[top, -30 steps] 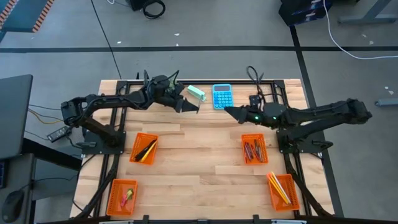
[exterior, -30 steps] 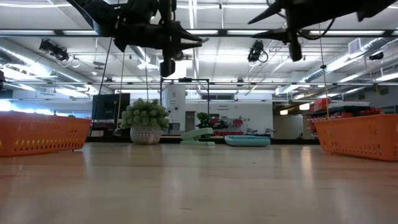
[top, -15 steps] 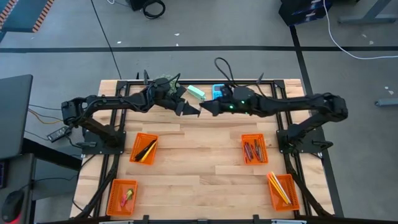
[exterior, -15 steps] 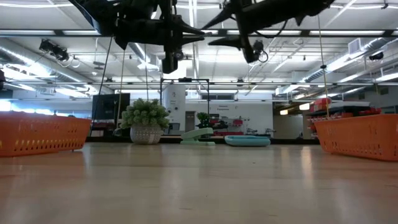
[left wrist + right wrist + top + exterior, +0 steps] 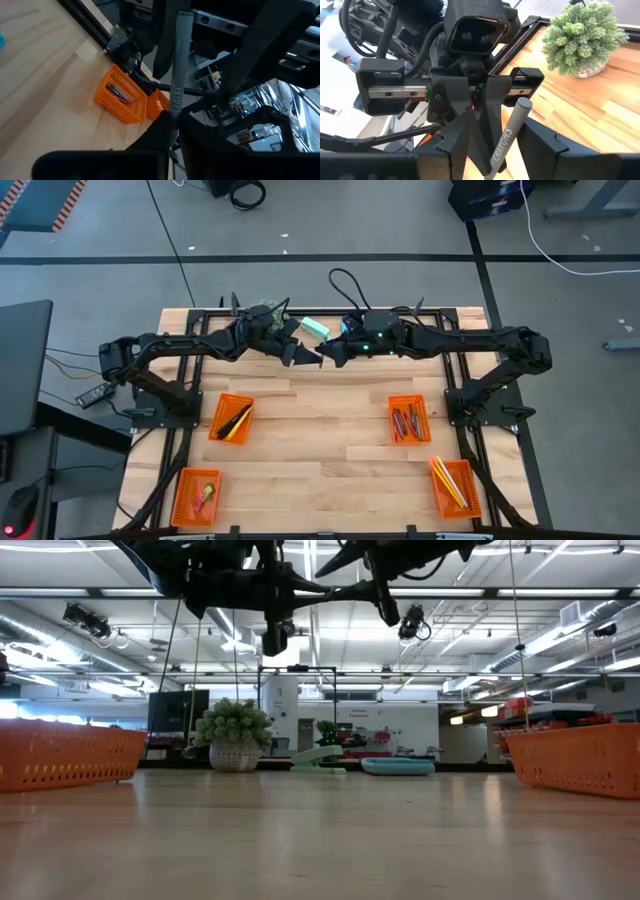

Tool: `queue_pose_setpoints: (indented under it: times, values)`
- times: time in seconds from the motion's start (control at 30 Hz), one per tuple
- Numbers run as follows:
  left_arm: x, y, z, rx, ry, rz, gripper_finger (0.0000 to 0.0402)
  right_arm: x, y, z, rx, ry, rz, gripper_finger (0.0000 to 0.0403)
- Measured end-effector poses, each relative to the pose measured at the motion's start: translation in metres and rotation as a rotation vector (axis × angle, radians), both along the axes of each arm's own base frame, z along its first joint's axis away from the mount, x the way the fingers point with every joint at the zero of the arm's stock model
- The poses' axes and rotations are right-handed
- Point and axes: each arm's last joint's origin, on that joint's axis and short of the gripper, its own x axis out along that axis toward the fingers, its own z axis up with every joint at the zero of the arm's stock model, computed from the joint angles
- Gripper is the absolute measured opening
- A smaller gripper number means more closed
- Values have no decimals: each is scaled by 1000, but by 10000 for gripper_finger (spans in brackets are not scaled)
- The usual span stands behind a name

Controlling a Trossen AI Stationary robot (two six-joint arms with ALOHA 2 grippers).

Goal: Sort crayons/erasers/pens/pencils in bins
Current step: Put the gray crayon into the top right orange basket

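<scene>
My left gripper [image 5: 313, 352] hangs high over the table's far middle, shut on a grey stick printed "CRAYONS" [image 5: 176, 70]. My right gripper [image 5: 329, 352] faces it tip to tip and is open. Its fingers [image 5: 547, 147] stand on either side of the grey crayon [image 5: 507, 135] without touching it. Four orange bins lie on the table: one with dark pens [image 5: 231, 418], one with erasers [image 5: 197, 494], one with reddish crayons [image 5: 409, 419] and one with yellow pencils [image 5: 455, 487]. My left gripper pinches the grey crayon at its near end [image 5: 171, 117] between its two fingers. The fingers come about level from the table's left. The crayon is lifted clear of the table and sticks out past the fingertips toward my right gripper.
A mint-green block [image 5: 315, 329] lies at the far edge behind the grippers. The blue calculator [image 5: 349, 326] is mostly covered by my right arm. A potted plant [image 5: 582, 35] stands near the far edge under my left arm. Bare wood lies between the bins.
My right arm has swung toward the table's left, from beside the calculator to my left gripper, and its open fingers now stand around the crayon's free end. My left gripper has kept its place and its hold.
</scene>
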Motion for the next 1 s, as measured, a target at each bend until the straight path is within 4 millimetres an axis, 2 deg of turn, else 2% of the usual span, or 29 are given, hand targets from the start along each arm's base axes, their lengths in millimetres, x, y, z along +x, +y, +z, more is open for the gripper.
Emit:
queue_pose_setpoints:
  times: [0.2, 0.47, 0.7, 1.0]
  values:
    - [0, 0, 0, 11, -1, 6, 49, -3, 0, -6, 6, 68, -16, 118]
    - [0, 1, -1, 14, 1, 11, 32, -4, -3, -8, -14, 93, -34, 59]
    - [0, 1, 0, 16, -4, 7, 49, -3, -3, -6, -19, 75, -35, 48]
    - [0, 1, 0, 17, -7, 2, 37, -3, -3, -4, -15, 57, -37, 44]
